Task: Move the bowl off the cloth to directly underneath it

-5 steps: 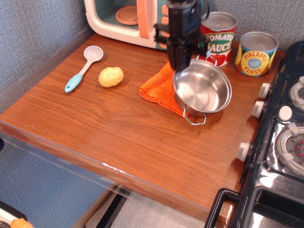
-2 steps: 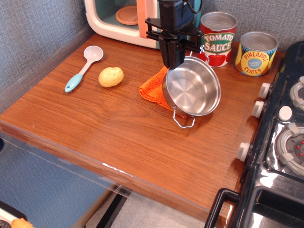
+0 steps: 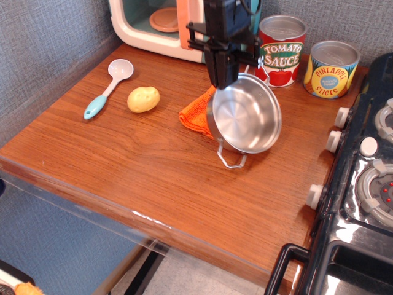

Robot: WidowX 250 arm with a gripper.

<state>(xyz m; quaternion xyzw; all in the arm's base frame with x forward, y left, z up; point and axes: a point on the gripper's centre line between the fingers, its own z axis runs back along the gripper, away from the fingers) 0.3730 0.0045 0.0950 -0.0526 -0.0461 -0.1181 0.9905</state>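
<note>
Bowl (image 3: 244,114), held tilted by end effector (image 3: 225,78), has shifted left and slightly toward front edge of worktop (image 3: 141,166); now covers more of cloth (image 3: 195,115).

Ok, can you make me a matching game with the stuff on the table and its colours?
Things:
1. spoon
2. potato
3. cloth
4. bowl

Colours:
A. shiny silver
B. bright orange
C. white scoop, blue handle
D. pale yellow

Pairs: 1-C, 2-D, 3-B, 4-A
</note>
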